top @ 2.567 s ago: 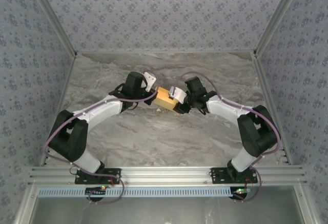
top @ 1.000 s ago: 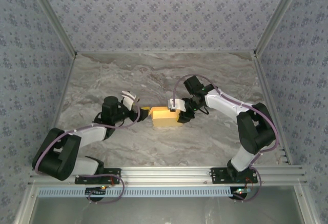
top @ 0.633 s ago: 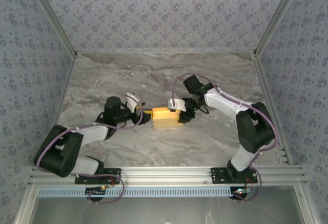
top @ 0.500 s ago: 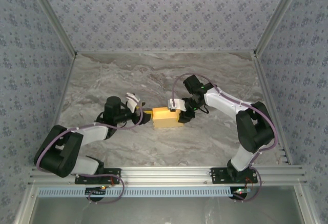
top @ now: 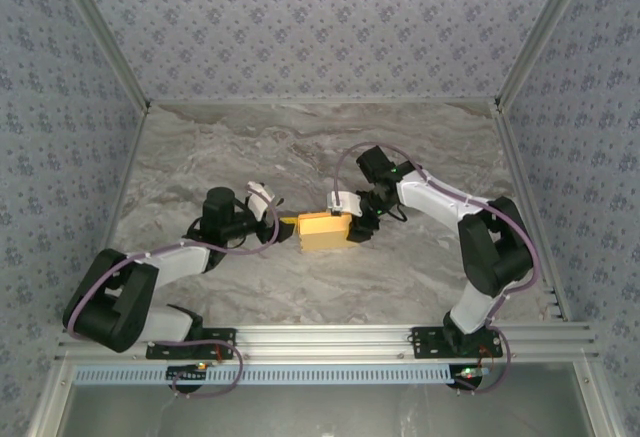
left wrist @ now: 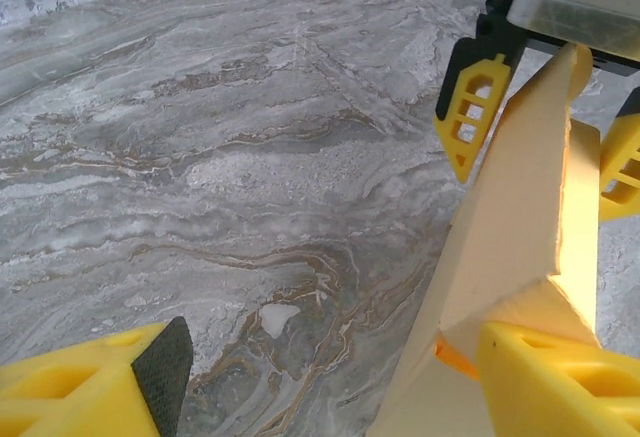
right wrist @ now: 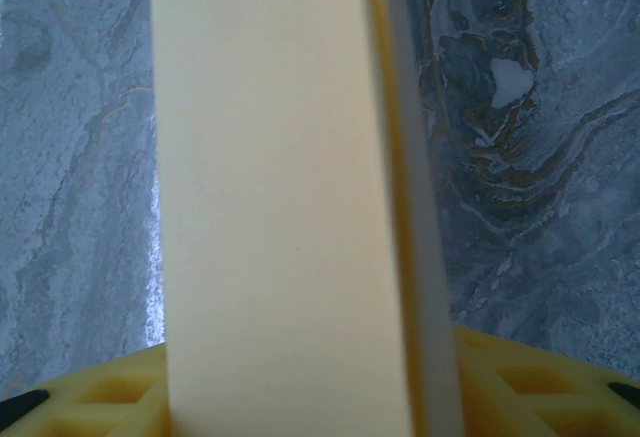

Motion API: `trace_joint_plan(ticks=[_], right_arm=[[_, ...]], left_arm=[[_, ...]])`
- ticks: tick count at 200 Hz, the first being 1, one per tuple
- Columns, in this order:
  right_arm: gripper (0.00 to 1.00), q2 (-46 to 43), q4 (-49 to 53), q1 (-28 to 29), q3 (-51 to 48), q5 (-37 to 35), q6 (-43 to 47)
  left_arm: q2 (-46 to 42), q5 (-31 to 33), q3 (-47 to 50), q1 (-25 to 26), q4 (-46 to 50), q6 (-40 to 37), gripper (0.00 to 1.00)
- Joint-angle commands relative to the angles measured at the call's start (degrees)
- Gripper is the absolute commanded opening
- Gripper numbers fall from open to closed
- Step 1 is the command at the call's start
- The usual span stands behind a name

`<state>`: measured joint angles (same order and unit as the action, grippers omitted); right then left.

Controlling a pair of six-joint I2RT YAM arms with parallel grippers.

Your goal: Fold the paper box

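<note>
The paper box (top: pixel 322 229), a small orange-yellow card box, lies on the marble table (top: pixel 300 287) between my two grippers. My left gripper (top: pixel 277 219) is at its left end and stands open. In the left wrist view the box's pale card (left wrist: pixel 520 207) rises beside the right finger (left wrist: pixel 560 377) of my left gripper (left wrist: pixel 330 357), and bare table lies across the rest of the gap. My right gripper (top: pixel 350 215) straddles the box's right end. A tall card panel (right wrist: pixel 270 187) stands between the fingers of my right gripper (right wrist: pixel 300 387). Whether they press on it does not show.
Patterned walls (top: pixel 320 27) enclose the table on three sides. An aluminium rail (top: pixel 320 342) with both arm bases runs along the near edge. Bare marble lies in front of and behind the box.
Over the last second my left gripper has crept right, up to the box's left end. The box and my right arm have barely shifted.
</note>
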<state>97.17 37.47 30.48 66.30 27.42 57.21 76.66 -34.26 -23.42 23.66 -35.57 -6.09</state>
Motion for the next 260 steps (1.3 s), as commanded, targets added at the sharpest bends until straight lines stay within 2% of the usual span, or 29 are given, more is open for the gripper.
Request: trace_joint_plan(ticks=[1, 21, 88, 162, 207, 230, 244, 260], right_arm=[[0.57, -1.9, -2.8, 0.5, -0.8, -2.0, -3.2], [0.53, -3.7, -5.4, 0.8, -2.0, -2.8, -1.6], [0.51, 0.7, 0.8, 1.8, 1.5, -4.7, 0.8], [0.49, 2.4, 1.6, 2.1, 3.6, -6.4, 0.2], [0.49, 2.3, 1.6, 1.7, 3.5, -6.4, 0.8], [0.49, 2.0, 2.1, 1.6, 3.4, -4.9, 2.3], [0.50, 1.7, 2.3, 1.6, 3.4, -3.6, 3.4], [0.49, 1.6, 3.0, 1.5, 3.5, -2.1, 4.7]], left_arm=[[-0.7, -2.1, 0.6, 0.4, -0.3, -2.1, 0.76], [-0.7, -2.3, 0.5, 0.4, -0.9, -2.3, 0.76], [0.7, -2.3, -2.3, 2.2, 2.1, -6.2, 0.73], [2.5, 2.8, -1.8, 4.1, 3.1, -9.1, 0.71], [-5.0, 2.2, 0.6, 3.6, -0.6, -6.8, 0.84], [-8.7, -1.5, 1.2, 3.6, 0.3, -9.4, 0.99], [-7.9, -4.9, 0.4, 3.7, 2.7, -12.3, 0.99], [-4.6, -9.2, 1.1, 3.8, 0.4, -16.8, 0.99]])
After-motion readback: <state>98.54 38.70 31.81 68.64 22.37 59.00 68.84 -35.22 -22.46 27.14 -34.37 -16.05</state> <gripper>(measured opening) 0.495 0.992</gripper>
